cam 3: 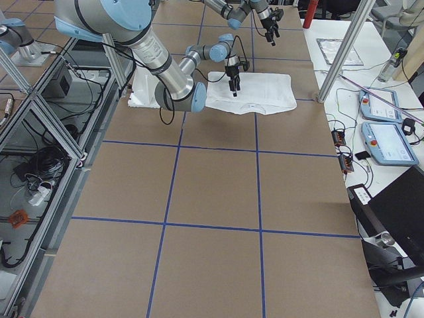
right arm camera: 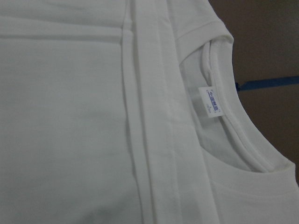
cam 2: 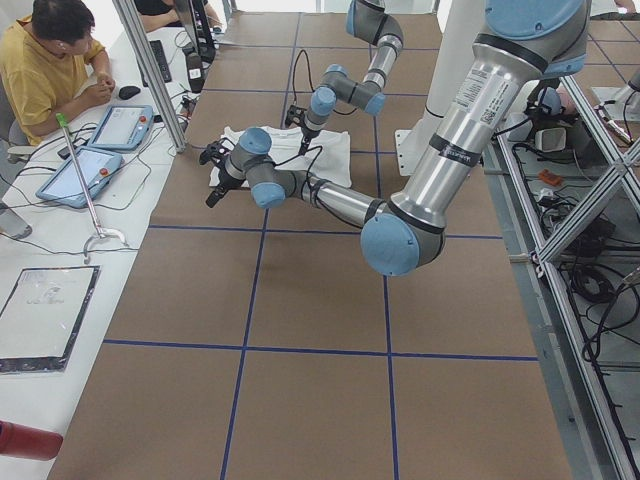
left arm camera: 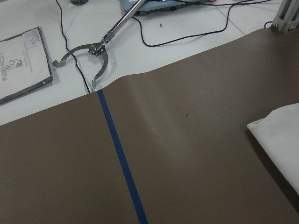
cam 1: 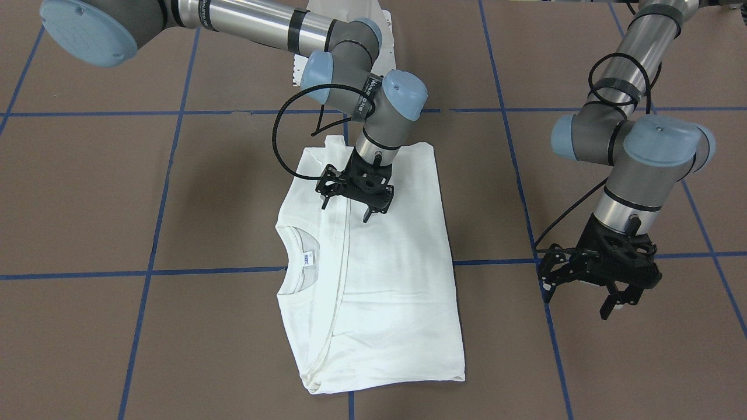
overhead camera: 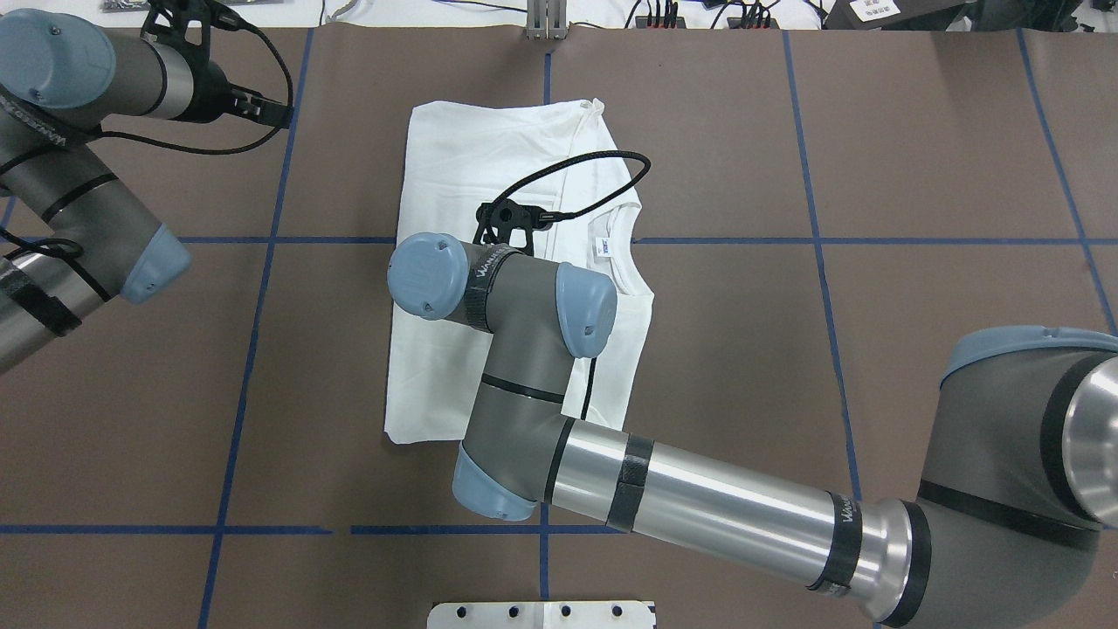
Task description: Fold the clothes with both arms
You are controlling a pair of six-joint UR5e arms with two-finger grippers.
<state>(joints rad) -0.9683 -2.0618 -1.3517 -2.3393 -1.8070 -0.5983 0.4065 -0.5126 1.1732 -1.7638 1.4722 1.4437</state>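
Observation:
The white T-shirt (cam 1: 385, 280) lies flat on the brown table, folded into a long rectangle with the sleeves tucked in. Its collar and blue-printed neck label (cam 1: 307, 258) face up, and no black text shows. My right gripper (cam 1: 346, 210) hovers open and empty just over the shirt's middle. Its wrist view shows the label (right arm camera: 212, 102) and a folded hem strip. In the overhead view my right arm covers much of the shirt (overhead camera: 472, 157) and hides that gripper. My left gripper (cam 1: 578, 297) is open and empty above bare table beside the shirt. Its wrist view shows mostly table and bench, with a shirt corner (left arm camera: 280, 135) at the edge.
Blue tape lines (cam 1: 175, 271) grid the brown table cover. The white pedestal base (overhead camera: 541, 614) sits at the robot's edge. Beyond the cover's far edge a metal grabber tool (left arm camera: 93, 51) lies on a white bench. An operator (cam 2: 50, 60) sits there with tablets.

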